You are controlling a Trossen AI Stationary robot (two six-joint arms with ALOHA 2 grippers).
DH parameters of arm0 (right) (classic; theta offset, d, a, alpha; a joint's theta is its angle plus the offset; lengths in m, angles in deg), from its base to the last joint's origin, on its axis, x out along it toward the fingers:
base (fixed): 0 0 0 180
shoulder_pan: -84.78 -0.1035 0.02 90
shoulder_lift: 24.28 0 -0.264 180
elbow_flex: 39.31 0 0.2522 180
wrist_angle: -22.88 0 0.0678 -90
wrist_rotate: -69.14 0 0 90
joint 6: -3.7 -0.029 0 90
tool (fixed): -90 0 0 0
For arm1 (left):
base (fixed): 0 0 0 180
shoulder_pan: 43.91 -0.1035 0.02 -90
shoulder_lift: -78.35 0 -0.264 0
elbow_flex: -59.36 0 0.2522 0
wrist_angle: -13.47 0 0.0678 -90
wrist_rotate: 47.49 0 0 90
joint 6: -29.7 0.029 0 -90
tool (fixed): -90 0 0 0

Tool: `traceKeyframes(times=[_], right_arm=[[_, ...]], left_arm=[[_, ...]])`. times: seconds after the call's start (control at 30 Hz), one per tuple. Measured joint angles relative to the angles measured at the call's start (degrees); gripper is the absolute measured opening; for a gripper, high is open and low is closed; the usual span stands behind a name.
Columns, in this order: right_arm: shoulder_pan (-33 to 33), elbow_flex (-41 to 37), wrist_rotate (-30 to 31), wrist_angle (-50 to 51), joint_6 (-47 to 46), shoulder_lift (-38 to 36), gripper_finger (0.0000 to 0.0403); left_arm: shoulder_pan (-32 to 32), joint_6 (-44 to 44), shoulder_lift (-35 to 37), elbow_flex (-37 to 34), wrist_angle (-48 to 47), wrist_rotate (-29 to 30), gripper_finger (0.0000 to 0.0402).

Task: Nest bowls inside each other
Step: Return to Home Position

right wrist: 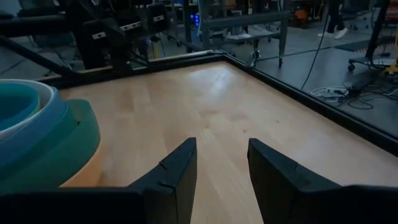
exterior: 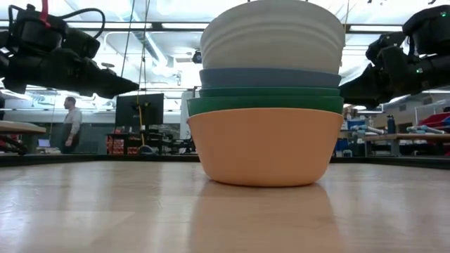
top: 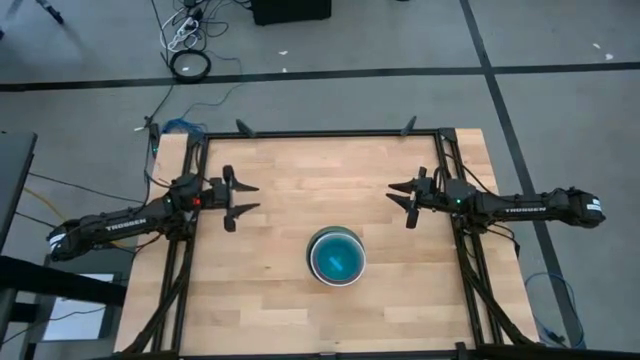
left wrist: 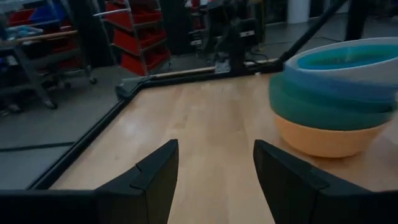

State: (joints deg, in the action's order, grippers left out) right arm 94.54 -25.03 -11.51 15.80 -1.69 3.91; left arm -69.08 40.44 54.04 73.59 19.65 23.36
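Observation:
The bowls stand nested in one stack [top: 336, 256] near the middle of the table, toward its near edge. An orange bowl [exterior: 265, 146] is at the bottom, resting on the wood; above it show green rims, a blue one and a white one [exterior: 273, 35], with a cyan bowl [left wrist: 348, 57] inside. My left gripper [top: 246, 197] hangs open above the table's left side, away from the stack. My right gripper [top: 400, 198] hangs open at the right side, also apart from it. Both hold nothing.
A black frame [top: 320, 133] runs around the wooden table top. Bare wood lies between the grippers and along the far edge [top: 320, 165]. Beyond the table, a person [exterior: 70, 123] stands among shelves and benches.

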Motion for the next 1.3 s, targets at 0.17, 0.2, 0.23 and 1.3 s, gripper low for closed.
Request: traceKeyframes(times=[0.17,0.2,0.23,1.3], right_arm=[[0.0,-0.02,0.0,0.0,0.0,0.02,0.0132],[0.0,-0.02,0.0,-0.02,0.0,0.02,0.0132],[0.0,-0.02,0.0,-0.02,0.0,0.02,0.0132],[0.0,-0.09,-0.01,-0.02,0.0,0.02,0.0132]], left_arm=[[0.0,-4.18,-0.01,0.0,-0.04,1.96,0.0218],[0.0,-4.77,-0.01,0.0,-0.04,1.95,0.0218],[0.0,-4.91,-0.01,0.0,-0.04,1.95,0.0218],[0.0,-5.02,-0.01,-0.06,-0.08,2.0,0.0218]])
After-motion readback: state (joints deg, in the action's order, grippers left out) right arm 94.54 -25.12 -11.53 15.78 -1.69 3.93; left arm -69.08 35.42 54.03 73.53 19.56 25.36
